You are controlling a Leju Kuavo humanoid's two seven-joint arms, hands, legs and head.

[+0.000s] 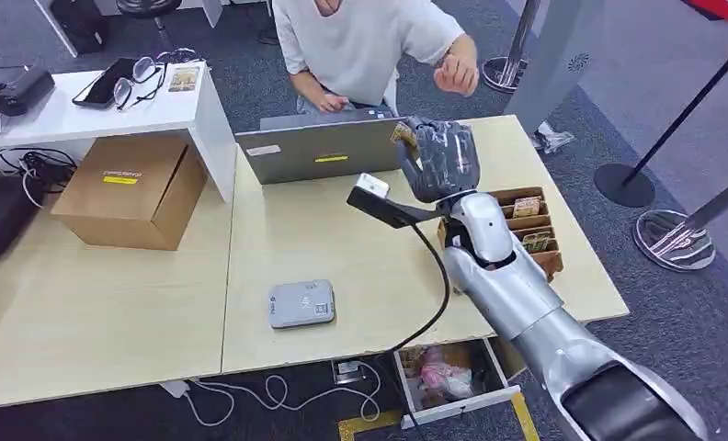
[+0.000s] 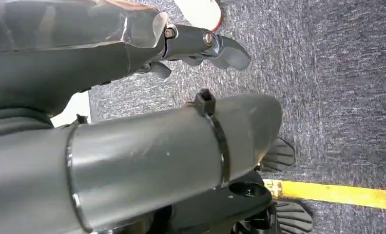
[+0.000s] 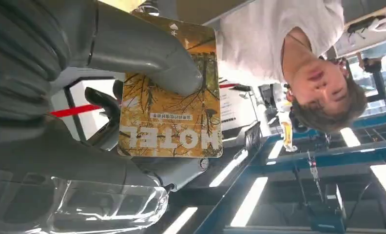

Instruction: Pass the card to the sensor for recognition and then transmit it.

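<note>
My right hand (image 1: 441,158) is raised above the far side of the table, near the laptop. It holds a yellow hotel card (image 3: 170,112) with tree branches printed on it, pinned under the thumb (image 3: 147,53). In the head view a corner of the card (image 1: 403,138) peeks out beside the hand. The grey card sensor (image 1: 301,304) lies flat on the table, well nearer to me than the hand. A person in a white shirt (image 1: 360,41) sits behind the laptop with one hand (image 1: 456,72) lifted. My left hand (image 2: 201,46) hangs over grey carpet with nothing in it.
A grey laptop (image 1: 322,152) stands open at the table's far edge. A wooden card rack (image 1: 526,225) sits to the right of my arm. A cardboard box (image 1: 130,191) is at the left. A black cable (image 1: 434,303) runs across the table's front.
</note>
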